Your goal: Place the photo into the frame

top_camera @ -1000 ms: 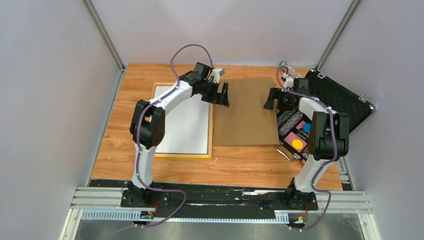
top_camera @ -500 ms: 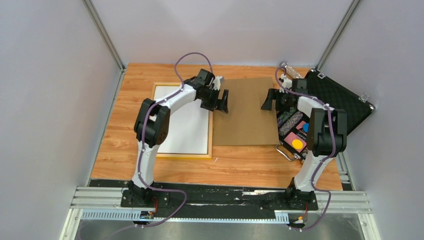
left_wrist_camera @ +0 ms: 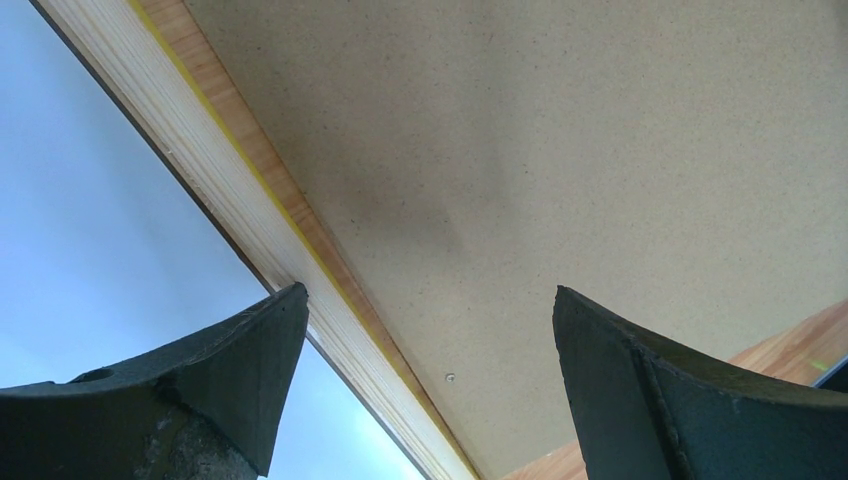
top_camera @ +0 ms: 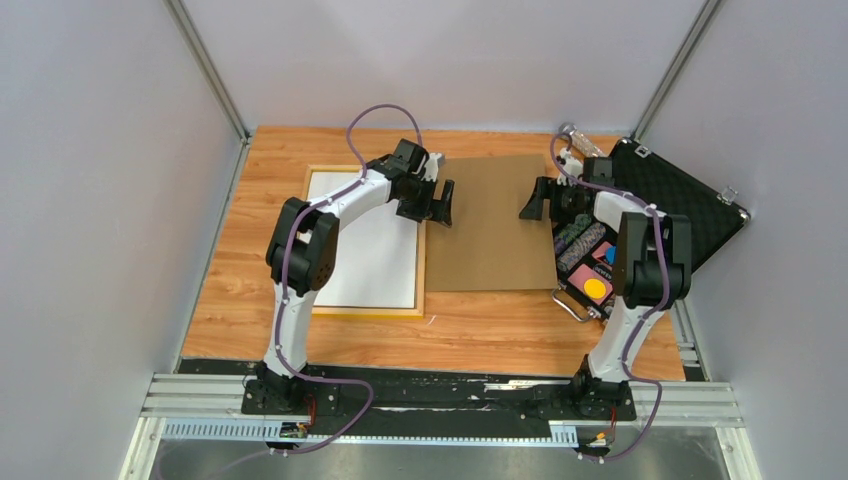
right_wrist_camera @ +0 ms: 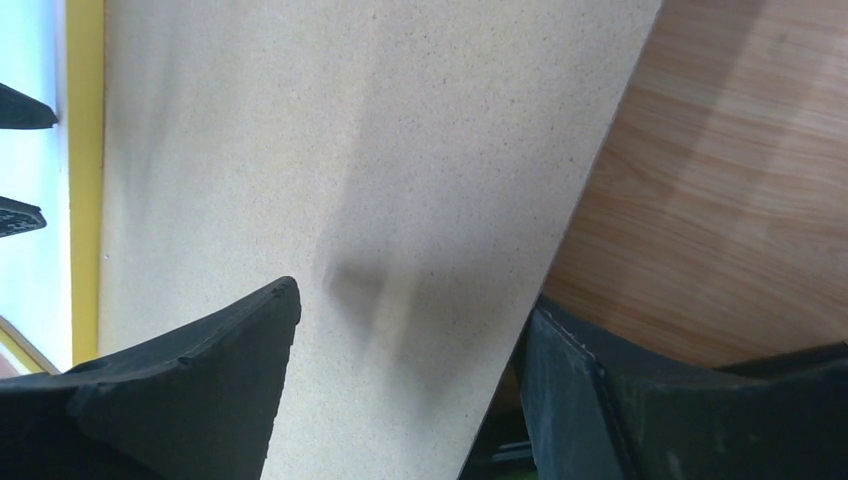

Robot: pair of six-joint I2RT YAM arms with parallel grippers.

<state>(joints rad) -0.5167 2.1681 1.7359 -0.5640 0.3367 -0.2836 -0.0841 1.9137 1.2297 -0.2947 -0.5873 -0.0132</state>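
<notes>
The yellow frame (top_camera: 366, 312) lies flat at the left of the table; its inside looks plain white, pale blue in the left wrist view (left_wrist_camera: 90, 230). No sunset print shows in any view. A plain brown backing board (top_camera: 495, 235) lies beside the frame's right rail (left_wrist_camera: 230, 215). My left gripper (top_camera: 432, 206) is open and empty, low over the seam between that rail and the board's left edge (left_wrist_camera: 429, 291). My right gripper (top_camera: 548, 200) is open and empty, straddling the board's right edge (right_wrist_camera: 413, 298). The board fills most of both wrist views (left_wrist_camera: 560, 130) (right_wrist_camera: 330, 140).
An open black foam-lined case (top_camera: 680, 200) stands at the right, its lower half holding coloured items (top_camera: 590, 265) close to the board's right edge. Bare wooden table (top_camera: 450, 335) lies in front of the frame and board. Grey walls enclose the table.
The left gripper has moved slightly nearer and lower over the frame-board seam. The right gripper has edged a little left over the board's right edge. Frame and board have not moved.
</notes>
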